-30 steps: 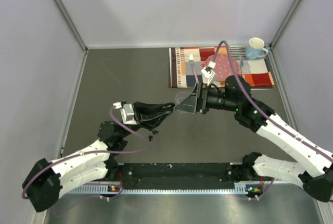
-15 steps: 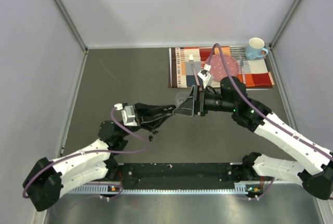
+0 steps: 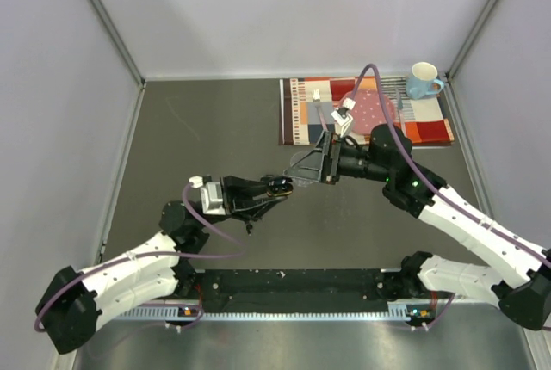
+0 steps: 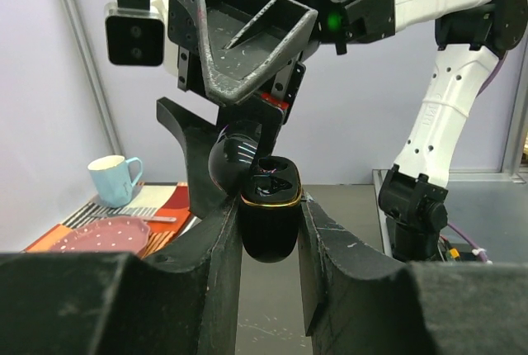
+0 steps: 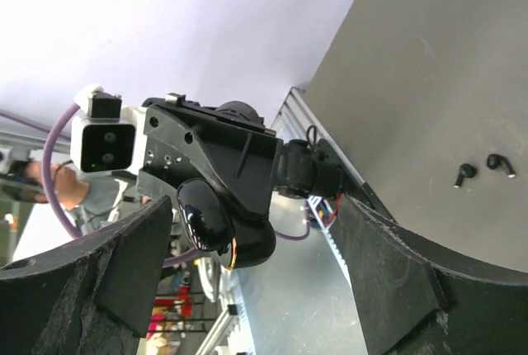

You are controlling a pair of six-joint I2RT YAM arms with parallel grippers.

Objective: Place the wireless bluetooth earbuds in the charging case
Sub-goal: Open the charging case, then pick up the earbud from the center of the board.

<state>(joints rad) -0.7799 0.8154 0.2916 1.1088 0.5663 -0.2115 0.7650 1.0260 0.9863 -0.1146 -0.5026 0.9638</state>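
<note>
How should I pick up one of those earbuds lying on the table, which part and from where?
Probably pinch the rounded head of an earbud, coming straight down from above: it lies flat on the table with its thin stem sticking sideways, which gives little to hold.

No lettering, label, brand, number or sign can be read in any of the views.
</note>
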